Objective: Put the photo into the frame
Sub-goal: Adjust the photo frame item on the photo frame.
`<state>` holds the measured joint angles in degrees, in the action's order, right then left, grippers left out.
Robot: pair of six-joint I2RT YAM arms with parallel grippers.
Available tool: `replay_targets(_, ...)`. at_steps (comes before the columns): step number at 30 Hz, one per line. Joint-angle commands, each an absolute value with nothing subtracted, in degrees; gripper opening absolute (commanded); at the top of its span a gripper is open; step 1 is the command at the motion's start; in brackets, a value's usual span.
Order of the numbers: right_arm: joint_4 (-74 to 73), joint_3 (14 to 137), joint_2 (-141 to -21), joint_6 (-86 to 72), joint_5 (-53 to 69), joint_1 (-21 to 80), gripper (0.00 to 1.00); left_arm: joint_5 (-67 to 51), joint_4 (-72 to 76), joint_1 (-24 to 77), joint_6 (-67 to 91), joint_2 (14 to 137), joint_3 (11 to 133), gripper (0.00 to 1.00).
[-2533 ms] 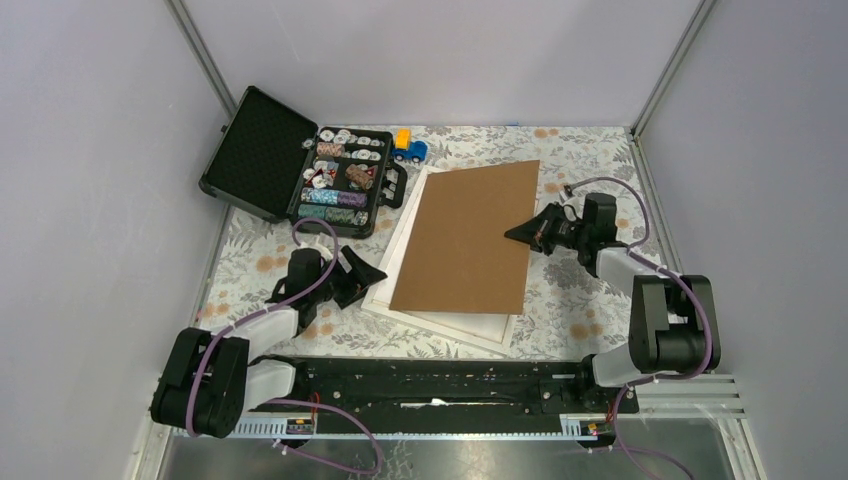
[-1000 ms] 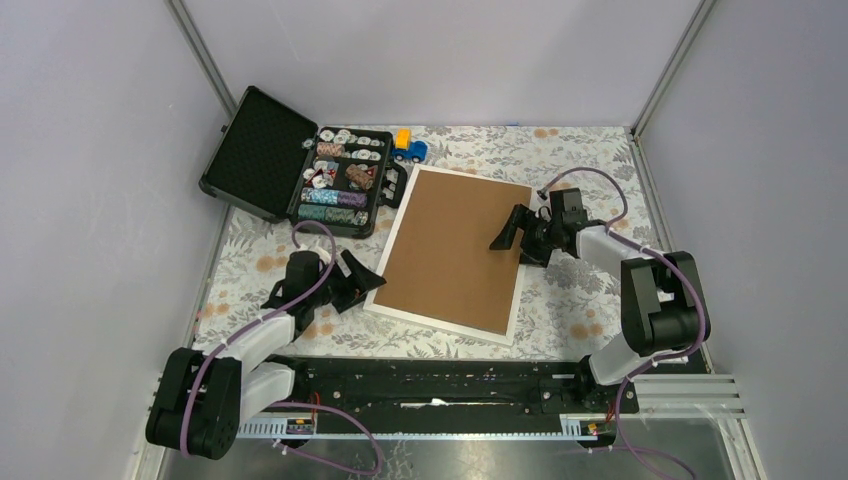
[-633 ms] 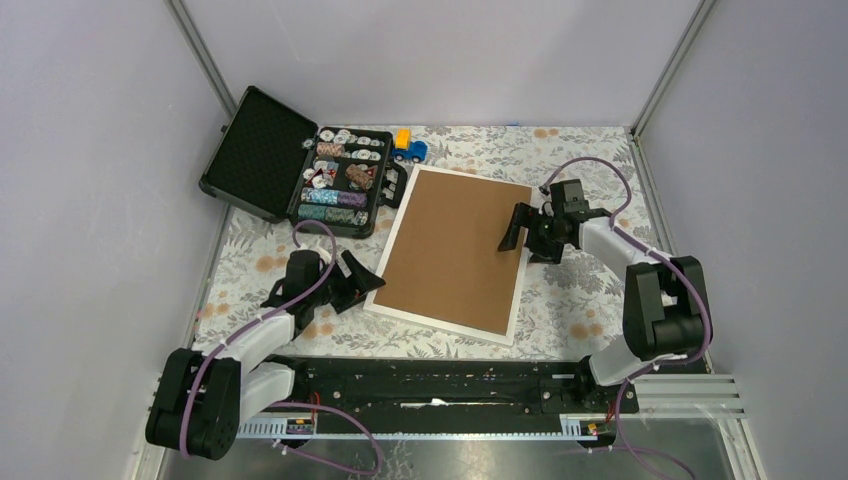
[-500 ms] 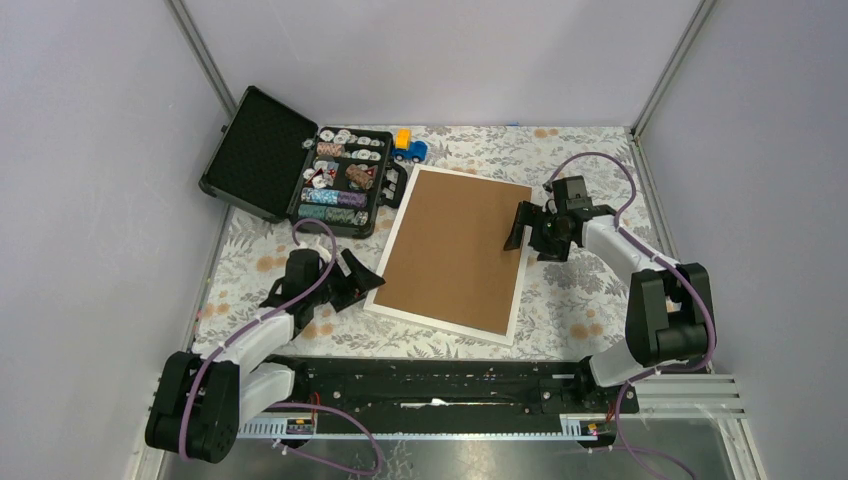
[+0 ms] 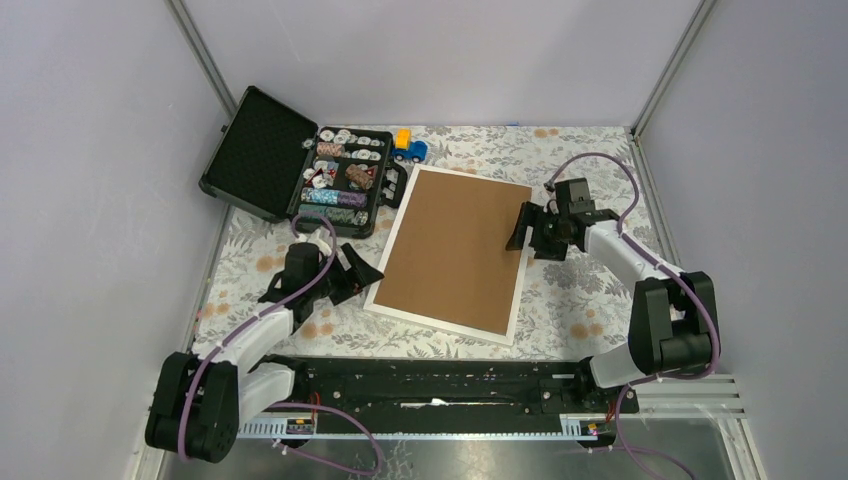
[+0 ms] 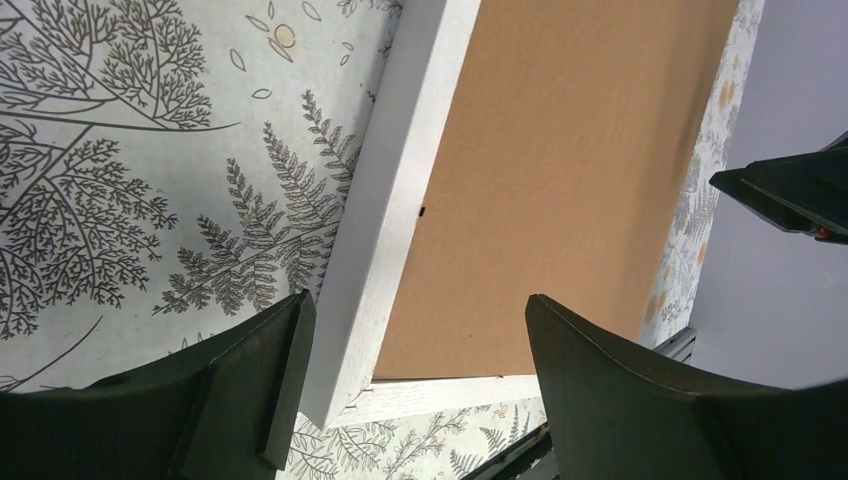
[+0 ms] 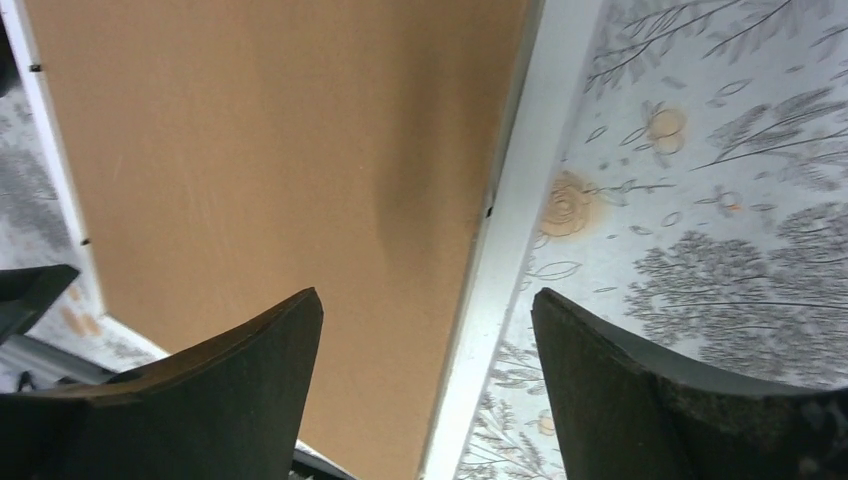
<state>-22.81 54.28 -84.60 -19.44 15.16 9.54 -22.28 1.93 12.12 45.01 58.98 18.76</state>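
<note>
1. The left claw [image 5: 362, 279] [image 6: 413, 308] is spread wide and holds nothing. In its wrist view, one finger hangs over the patterned cloth and the other over the frame's brown back, with the frame's near left corner between them.
2. The right claw [image 5: 522, 226] [image 7: 428, 300] is also spread wide and holds nothing. It straddles the frame's right edge, with one finger above the brown back and the other above the cloth. Whether either claw touches the frame cannot be told.
3. The frame [image 5: 437, 322] [image 6: 388, 232] [image 7: 508, 222] lies flat and face down in the middle of the surface [image 5: 580, 300], turned slightly off square. Its brown back faces up inside the thin white moulding.
4. The photo is not visible in any view.
5. A grey-and-white botanical print with small orange flowers covers the surface.
6. An open black case [image 5: 262, 150] sits at the far left, just beside the frame's far left corner. Its tray holds rows of coloured chips.
7. A small blue and yellow toy truck [image 5: 408, 147] stands just beyond the case, near the back wall.
</note>
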Motion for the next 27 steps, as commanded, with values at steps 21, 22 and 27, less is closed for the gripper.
replay_targets(21, -7.60, 42.09, -82.30, -30.49, 29.22, 15.02, 0.44, -24.67, 11.98, 15.06, 49.99, 62.14, 15.39, 0.83)
replay_targets(22, -7.64, 41.86, -82.08, -30.51, 29.42, 15.06, 0.44, -24.55, 11.96, 15.11, 50.01, 62.12, 15.38, 0.83)
replay_targets(27, -7.81, 41.32, -81.51, -30.14, 28.59, 15.55, 0.44, -24.09, 11.96, 15.33, 50.22, 61.90, 15.13, 0.83)
